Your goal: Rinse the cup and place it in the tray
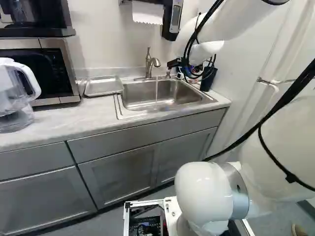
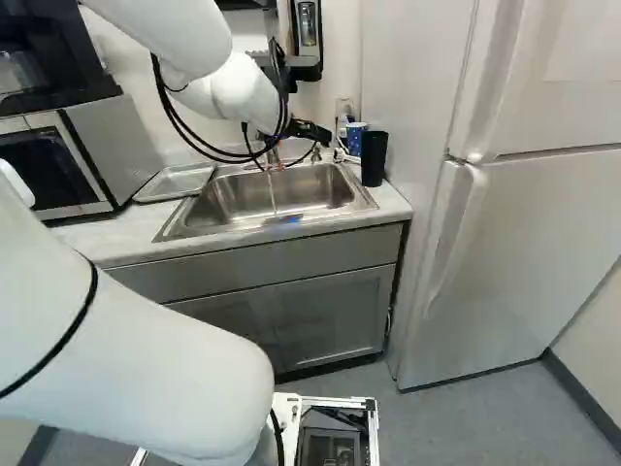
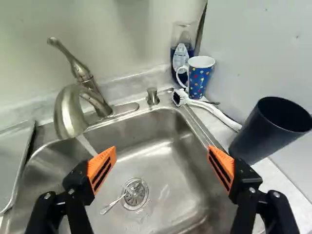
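Counter (image 1: pixel 59 118) holds tray (image 1: pixel 102 86) and sink (image 1: pixel 140 92) near fridge (image 2: pixel 524 252).

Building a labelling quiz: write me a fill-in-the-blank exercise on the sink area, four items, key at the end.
The end effector is ____ and holds nothing.
Water runs from the ____ into the sink.
One end of a metal utensil lies over the ____.
On the counter, across the sink from the dark cup, lies a flat metal ____.

Missing words: open; faucet; drain; tray
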